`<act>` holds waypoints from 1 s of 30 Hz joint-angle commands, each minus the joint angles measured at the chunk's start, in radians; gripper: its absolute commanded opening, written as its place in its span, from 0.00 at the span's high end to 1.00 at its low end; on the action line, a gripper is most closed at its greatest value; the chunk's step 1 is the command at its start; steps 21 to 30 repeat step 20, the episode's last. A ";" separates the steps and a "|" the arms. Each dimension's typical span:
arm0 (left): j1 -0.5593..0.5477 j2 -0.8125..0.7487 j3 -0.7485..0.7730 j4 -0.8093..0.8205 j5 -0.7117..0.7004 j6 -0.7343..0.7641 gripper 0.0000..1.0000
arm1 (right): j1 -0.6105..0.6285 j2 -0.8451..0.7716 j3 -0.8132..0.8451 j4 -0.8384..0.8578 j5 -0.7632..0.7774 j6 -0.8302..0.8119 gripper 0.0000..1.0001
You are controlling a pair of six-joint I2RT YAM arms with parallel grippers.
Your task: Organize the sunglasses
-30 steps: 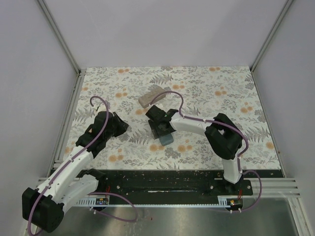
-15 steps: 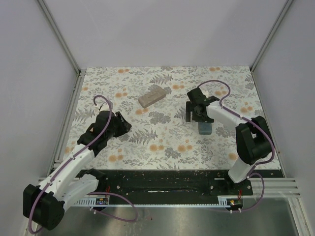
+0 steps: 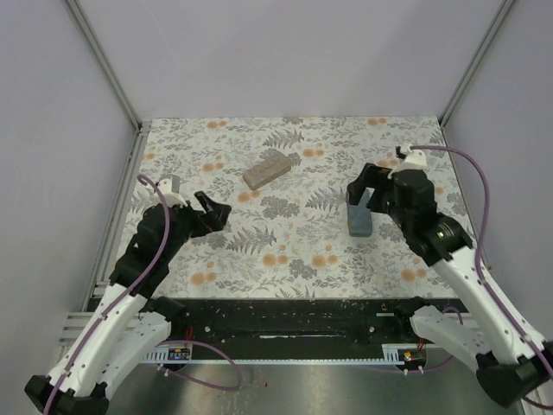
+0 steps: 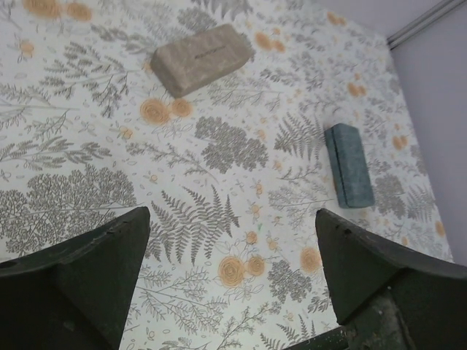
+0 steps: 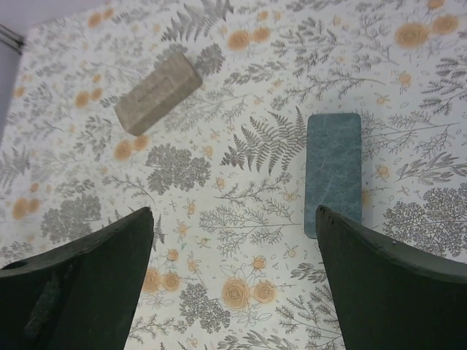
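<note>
Letting go is the news: the right gripper (image 5: 233, 213), which a second ago was clamped on the slate-blue case (image 3: 359, 220) at the centre of the overhead frame, carried it to the right of centre and now stands with its jaws spread wide and nothing between them; the case lies flat and closed on the floral table (image 3: 285, 259), just ahead of those fingers and clear of them in the right wrist view; the arm itself has risen well above the table; the left gripper (image 4: 232, 214) has likewise gone from nearly closed to fully spread, holds nothing, and sits pulled back at the left of the overhead frame, well apart from both cases; the tan case (image 3: 266, 169) has not moved, lying closed and slanted in the upper middle; the sunglasses show in none of the three views, neither on the table nor in a gripper, so where they are cannot be told from here; a fair guess is that they are shut inside one of the cases, since both lids are down; if so, the putting-away looks finished or nearly so, with both arms backed off and the two cases resting apart from each other.
</note>
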 commanded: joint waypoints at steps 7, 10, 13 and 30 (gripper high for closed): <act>0.006 -0.146 -0.023 0.065 0.006 0.043 0.01 | 0.005 -0.350 -0.191 -0.059 0.103 0.040 0.00; 0.006 -0.137 -0.003 0.022 -0.006 0.051 0.01 | 0.006 -0.382 -0.208 -0.072 0.089 0.058 0.01; 0.006 -0.135 0.001 0.007 0.009 0.060 0.01 | 0.006 -0.388 -0.208 -0.079 0.094 0.068 0.01; 0.006 -0.152 -0.009 -0.018 -0.028 0.053 0.01 | 0.005 -0.362 -0.193 -0.095 0.100 0.051 0.01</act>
